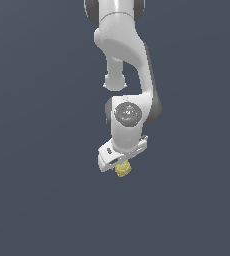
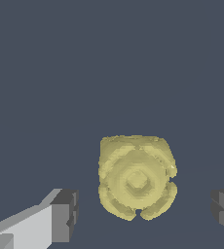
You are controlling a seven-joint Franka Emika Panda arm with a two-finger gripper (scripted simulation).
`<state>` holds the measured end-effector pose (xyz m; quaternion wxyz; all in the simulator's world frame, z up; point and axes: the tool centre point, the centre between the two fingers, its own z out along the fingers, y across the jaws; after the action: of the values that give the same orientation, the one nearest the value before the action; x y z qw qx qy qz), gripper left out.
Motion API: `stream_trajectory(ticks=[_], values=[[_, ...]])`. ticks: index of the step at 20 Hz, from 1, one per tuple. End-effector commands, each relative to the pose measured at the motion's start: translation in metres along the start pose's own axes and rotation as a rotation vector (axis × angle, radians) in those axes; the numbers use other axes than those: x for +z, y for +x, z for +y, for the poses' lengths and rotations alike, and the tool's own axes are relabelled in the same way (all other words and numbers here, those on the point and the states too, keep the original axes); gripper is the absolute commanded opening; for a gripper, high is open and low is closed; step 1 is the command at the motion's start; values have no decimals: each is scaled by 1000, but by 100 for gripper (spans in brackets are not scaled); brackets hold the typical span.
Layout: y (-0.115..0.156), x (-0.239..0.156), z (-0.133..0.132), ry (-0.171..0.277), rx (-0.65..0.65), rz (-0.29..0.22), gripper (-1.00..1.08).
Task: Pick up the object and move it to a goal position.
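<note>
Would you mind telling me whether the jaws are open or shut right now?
Open. In the wrist view, both fingertips stand apart from the yellow lump, with gaps on each side.

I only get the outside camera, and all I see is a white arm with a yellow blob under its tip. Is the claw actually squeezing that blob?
Observer: No. In the wrist view the claw is open, with a gap between each fingertip and the yellow lump.
Operator: So is the lump at least lined up between the fingers?
Observer: Yes, it sits between them, a little nearer one finger than the other.
Operator: What does the lump look like close up?
Observer: Roughly round and bumpy, with ring-like ridges around a small diamond-shaped centre and notches along its edge.
</note>
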<state>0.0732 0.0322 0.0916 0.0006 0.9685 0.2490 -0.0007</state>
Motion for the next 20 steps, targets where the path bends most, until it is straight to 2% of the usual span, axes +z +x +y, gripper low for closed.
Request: stream_trajectory(ticks=[1, 6, 15, 20], values=[[2, 2, 0, 1, -11, 2, 100], [1, 5, 0, 1, -7, 1, 100], [1, 47, 0, 1, -11, 2, 100], [2, 52, 0, 1, -12, 2, 100]])
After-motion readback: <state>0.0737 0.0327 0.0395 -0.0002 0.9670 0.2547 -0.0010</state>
